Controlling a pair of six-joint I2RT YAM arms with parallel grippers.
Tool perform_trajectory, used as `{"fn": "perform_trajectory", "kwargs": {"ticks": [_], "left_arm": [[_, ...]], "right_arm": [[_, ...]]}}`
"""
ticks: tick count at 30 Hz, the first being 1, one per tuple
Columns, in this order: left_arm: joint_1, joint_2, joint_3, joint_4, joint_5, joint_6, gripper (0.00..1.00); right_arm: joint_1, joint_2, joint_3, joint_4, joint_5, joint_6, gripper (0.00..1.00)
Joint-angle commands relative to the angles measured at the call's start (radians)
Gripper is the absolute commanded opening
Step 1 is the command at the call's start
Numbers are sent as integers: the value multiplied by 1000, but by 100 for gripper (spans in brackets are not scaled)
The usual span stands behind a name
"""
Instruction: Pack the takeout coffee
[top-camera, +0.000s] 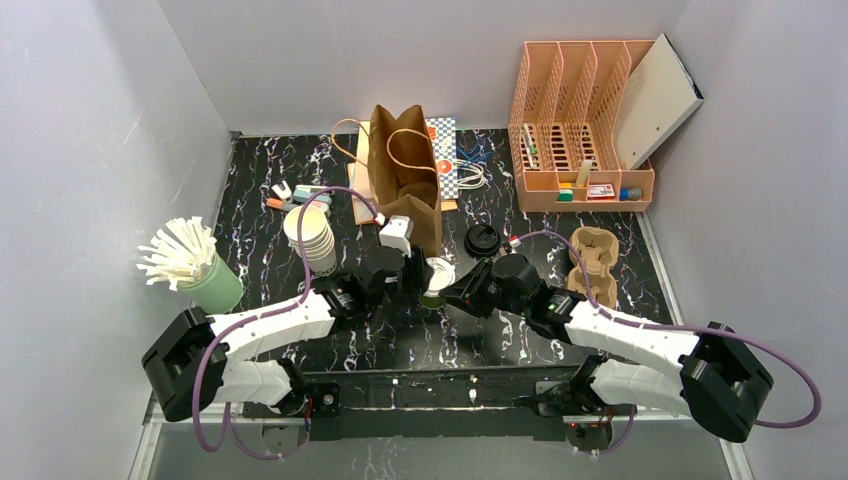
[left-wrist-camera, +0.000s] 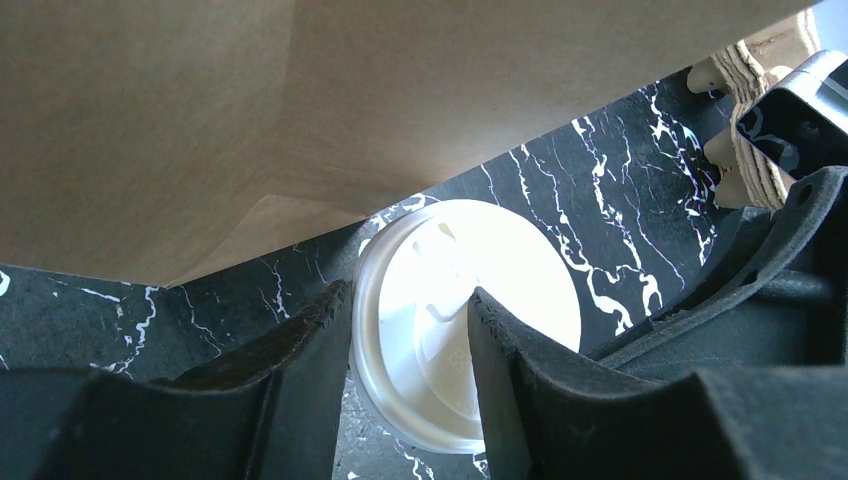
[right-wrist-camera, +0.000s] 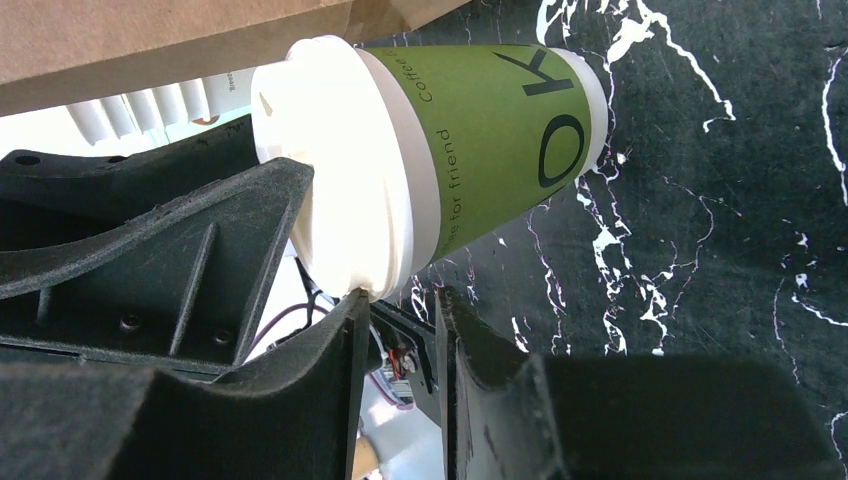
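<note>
The paper bag (top-camera: 405, 175) stands mid-worktop (top-camera: 262, 160). The cup stack (top-camera: 312, 238) is left of it, the loose lid (top-camera: 482, 240) and cup carrier (top-camera: 592, 262) right, the lidded coffee cup (top-camera: 437, 280) just before it, and the file organizer (top-camera: 580, 130) behind right.

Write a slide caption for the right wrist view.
Green-sided cup, white lid on, upright on the marble table, left gripper at its lid, paper bag behind.

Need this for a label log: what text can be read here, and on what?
"Coffee": small print on the green cup.
"for friend": small print near its lid, start hidden.
"K", "O": large dark letters, same cup.
Print in the pink organizer and on the checkered card: too small to read.
</note>
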Motion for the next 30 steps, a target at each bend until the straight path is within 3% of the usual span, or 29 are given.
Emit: {"fn": "perform_trajectory", "kwargs": {"ticks": [1,9,15,23,30], "left_arm": [[-25,6,-34,-95,93,-13,43],[-25,0,-36,-98,92,-15,43],[-25,-4,-10,-120,85,-8,43],[-25,-3,30,-145,83,4,43],[-25,-29,96,-187,85,15,50]], "right_arm": [[-10,98,-66,-325,130,-49,36],[-10,90,-47,-342,128,-55,35],[-9,1,16,-283,79,-192,37],[-9,-122,90,-292,87,-368,63],[-10,-169,141,-316,84,-487,68]]}}
